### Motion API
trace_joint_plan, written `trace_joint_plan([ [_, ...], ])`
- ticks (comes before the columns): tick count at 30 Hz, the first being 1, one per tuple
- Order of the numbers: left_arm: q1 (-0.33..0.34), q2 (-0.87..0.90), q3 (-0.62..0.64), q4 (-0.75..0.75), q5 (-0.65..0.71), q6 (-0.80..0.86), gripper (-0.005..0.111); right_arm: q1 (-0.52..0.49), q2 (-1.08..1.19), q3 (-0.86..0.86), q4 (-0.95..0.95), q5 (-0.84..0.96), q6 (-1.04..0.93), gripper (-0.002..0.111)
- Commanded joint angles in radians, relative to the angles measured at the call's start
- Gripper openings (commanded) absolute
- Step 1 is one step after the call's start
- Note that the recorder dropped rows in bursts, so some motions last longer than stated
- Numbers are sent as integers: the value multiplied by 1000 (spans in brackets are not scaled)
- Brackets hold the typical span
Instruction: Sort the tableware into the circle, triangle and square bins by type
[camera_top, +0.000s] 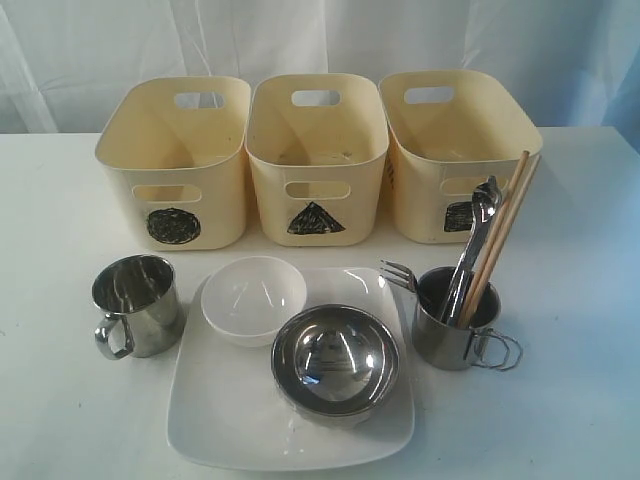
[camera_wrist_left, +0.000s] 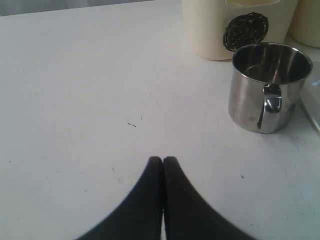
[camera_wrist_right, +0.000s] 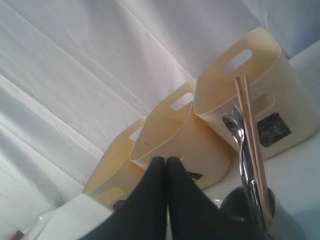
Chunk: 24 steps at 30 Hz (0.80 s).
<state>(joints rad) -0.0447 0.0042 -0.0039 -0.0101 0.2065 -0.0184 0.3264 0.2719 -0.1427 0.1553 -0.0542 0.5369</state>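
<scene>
Three bins, two mugs, two bowls

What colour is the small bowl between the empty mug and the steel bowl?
The small bowl is plain white, best seen in the exterior view.

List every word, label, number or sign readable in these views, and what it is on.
No words, brands or numbers show anywhere.
Black scribbled circle, on the left bin.
Black scribbled triangle, on the middle bin.
Black scribbled square, on the right bin.
</scene>
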Motion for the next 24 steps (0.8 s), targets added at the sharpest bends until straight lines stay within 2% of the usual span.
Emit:
trace_joint_plan([
  [1,2,-4,4,-4,-4,-4,0,4,227,-162,-4,-11,-156,0],
  [8,2,-4,4,-4,-4,-4,0,4,586,-404,-4,80,-255,0],
  [14,2,-4,4,-4,-4,-4,0,-9,696,-468,-4,115,-309,0],
  [24,2,-4,4,-4,-4,-4,0,-171,782,-574,-4,207,-403,0],
])
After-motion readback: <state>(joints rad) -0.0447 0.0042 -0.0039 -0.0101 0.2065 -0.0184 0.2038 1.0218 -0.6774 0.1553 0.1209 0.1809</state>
